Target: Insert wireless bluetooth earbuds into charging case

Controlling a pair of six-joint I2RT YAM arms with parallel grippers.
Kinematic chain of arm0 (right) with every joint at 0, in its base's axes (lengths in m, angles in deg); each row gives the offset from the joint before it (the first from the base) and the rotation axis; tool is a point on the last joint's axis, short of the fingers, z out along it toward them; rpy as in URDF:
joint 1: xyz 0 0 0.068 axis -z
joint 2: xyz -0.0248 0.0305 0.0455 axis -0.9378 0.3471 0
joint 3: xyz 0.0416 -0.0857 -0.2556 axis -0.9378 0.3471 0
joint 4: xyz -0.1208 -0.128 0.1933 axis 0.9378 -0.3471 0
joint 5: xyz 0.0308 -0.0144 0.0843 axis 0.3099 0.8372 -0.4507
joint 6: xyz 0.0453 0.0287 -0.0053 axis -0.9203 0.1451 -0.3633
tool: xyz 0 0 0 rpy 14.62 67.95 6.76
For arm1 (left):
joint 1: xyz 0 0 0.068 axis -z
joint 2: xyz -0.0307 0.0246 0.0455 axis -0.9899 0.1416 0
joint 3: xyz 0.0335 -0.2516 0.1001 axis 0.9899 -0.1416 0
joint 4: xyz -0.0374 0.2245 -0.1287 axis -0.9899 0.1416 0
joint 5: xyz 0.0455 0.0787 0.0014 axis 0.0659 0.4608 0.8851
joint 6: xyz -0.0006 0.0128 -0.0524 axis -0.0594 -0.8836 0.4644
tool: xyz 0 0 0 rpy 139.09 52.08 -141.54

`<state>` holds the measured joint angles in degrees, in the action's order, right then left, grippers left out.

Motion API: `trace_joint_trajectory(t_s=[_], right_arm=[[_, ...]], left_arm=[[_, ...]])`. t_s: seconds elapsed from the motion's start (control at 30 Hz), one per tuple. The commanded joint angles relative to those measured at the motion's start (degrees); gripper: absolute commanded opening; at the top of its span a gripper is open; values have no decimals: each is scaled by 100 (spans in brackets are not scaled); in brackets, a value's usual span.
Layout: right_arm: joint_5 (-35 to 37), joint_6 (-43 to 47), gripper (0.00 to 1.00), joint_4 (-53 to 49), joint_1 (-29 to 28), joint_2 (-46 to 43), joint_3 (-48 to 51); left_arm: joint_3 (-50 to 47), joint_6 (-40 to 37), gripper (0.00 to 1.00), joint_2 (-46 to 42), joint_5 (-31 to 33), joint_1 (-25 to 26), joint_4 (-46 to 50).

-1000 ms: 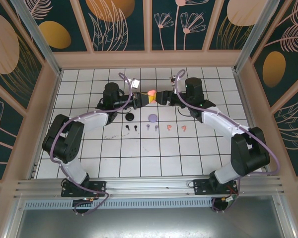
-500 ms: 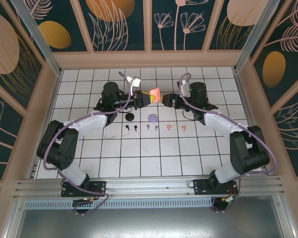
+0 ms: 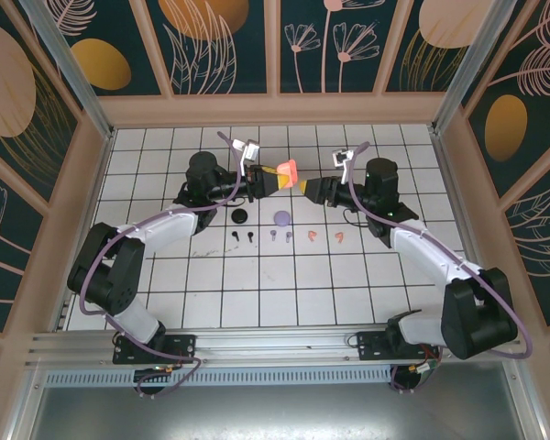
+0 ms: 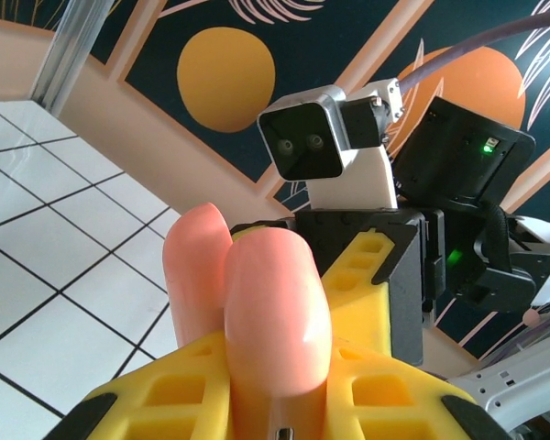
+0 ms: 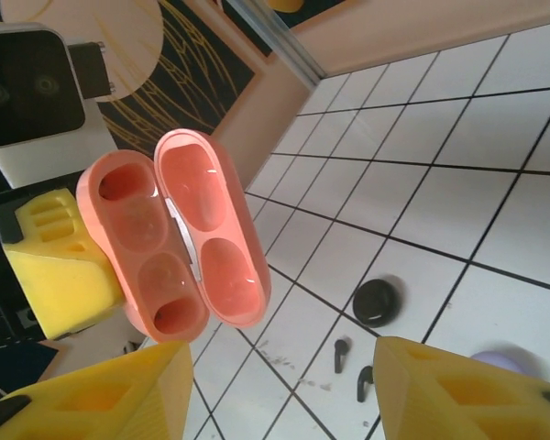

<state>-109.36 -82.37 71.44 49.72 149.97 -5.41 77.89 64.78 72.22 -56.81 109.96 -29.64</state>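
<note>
**Pink case up in the left gripper, earbuds lying on the table**

We're seeing the left gripper (image 3: pixel 277 176) clamping the pink case (image 3: pixel 289 170) and holding it up off the table (image 3: pixel 348 293), over the far middle of the tiles. In the left wrist cam the case (image 4: pixel 261 312) is standing up btw the yellow fingers (image 4: pixel 128 403), rounded end upward. In the right wrist cam the same case (image 5: pixel 179 238) is hanging open. Its two halves are sitting side by side, joined along one long edge, each showing two hollows. One yellow finger (image 5: pixel 55 266) of the left gripper is pressing on its left side.

The right gripper (image 3: pixel 312 190) is hovering just beside the case, on its right, not touching it. Its fingers (image 5: pixel 101 403) are spread wide and gripping nothing, w/ table tiles showing btw them.

The earbuds (image 3: pixel 288 236) are lying on the table in a row, nearer the arm bases than both grippers. The black ones (image 3: pixel 235 236) are at the left, the lilac ones (image 3: pixel 272 236) in the middle and the pink ones (image 3: pixel 311 237) at the right. All six are sitting outside the cases.

A black case (image 3: pixel 241 216) and a lilac case (image 3: pixel 281 218) are resting just beyond the row, black near the black earbuds, lilac near the lilac ones. Those two look closed. The right wrist cam is also catching the black case (image 5: pixel 378 302) w/ a black earbud (image 5: pixel 341 353) near it.
</note>
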Motion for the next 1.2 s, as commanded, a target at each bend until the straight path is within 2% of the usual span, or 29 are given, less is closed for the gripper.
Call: trace_joint_trajectory(t_s=[0.0,0.47,0.8,1.17], right_arm=[[-301,-309,54,671,-15,119,5],[-563,-746,40,1277,-17,338,18],[-685,-916,36,1503,-39,459,89],[-659,-1077,11,1682,-47,559,-20]], left_arm=[[76,103,0,59,-139,64,-365],[88,184,0,112,-78,144,-565],[71,432,0,211,-26,161,-996],[39,619,0,307,44,196,-1298]])
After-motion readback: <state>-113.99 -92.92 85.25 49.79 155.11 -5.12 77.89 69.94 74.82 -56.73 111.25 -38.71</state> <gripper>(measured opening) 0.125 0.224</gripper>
